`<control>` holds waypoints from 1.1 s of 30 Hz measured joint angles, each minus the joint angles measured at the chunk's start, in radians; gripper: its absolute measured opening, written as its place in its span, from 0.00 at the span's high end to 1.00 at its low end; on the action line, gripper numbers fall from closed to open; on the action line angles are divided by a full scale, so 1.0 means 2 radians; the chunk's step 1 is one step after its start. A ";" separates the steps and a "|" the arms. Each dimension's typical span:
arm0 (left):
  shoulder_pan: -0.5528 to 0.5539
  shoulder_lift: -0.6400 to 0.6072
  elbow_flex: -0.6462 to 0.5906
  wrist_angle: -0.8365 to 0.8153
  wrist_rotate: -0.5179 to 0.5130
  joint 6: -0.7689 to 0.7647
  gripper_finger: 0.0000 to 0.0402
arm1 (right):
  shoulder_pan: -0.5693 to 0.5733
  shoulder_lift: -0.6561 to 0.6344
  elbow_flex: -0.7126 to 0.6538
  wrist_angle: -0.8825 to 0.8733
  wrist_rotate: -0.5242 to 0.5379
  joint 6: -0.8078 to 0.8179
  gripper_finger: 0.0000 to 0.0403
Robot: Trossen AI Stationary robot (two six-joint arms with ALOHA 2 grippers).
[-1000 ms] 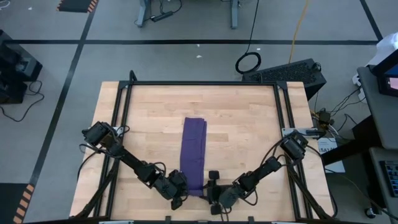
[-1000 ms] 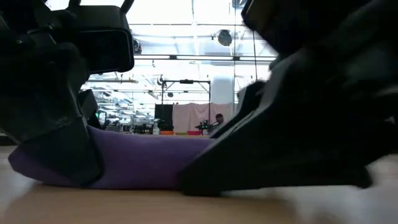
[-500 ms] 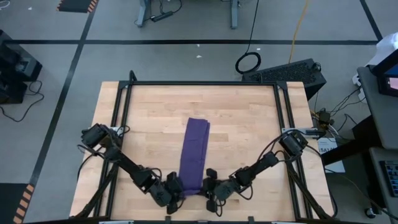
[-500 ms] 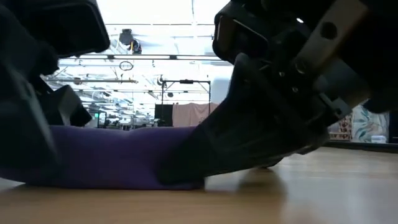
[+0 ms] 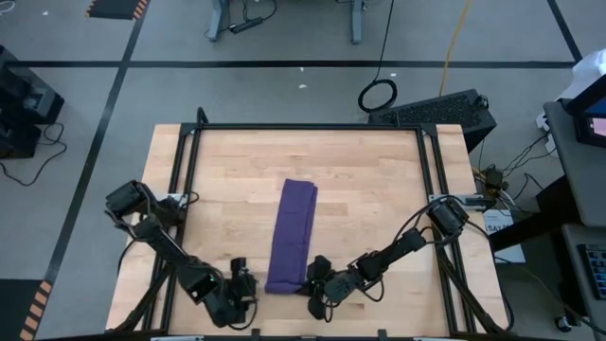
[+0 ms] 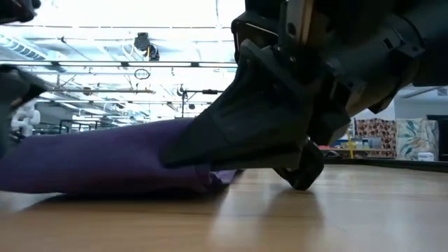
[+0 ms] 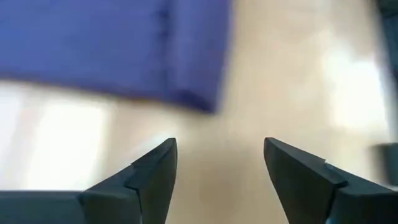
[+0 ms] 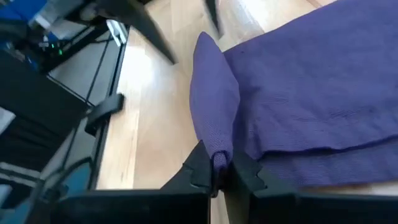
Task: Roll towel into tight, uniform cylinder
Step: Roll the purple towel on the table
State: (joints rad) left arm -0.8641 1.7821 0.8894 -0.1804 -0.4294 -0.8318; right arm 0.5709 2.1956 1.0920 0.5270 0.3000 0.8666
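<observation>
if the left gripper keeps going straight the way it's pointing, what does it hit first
Probably the towel. The left gripper, jaws open, faces bare table with the towel's edge just ahead and slightly to one side. Depth is unclear, so it may graze the wood first.

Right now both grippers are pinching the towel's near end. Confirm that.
Not both. Only the right gripper is shut on the towel, as the right wrist view shows. In the left wrist view the left gripper is open over bare wood, beside the towel.

Overhead, table-level and two close wrist cameras share the towel (image 5: pixel 291 235).
</observation>
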 joint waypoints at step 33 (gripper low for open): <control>-0.044 0.093 0.006 0.190 -0.256 0.313 0.39 | -0.004 -0.001 -0.001 -0.001 -0.020 0.047 0.98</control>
State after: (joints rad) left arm -0.9528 1.9682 0.9020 0.2003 -0.9419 -0.2056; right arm 0.5625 2.1933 1.0893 0.5251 0.2592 0.9607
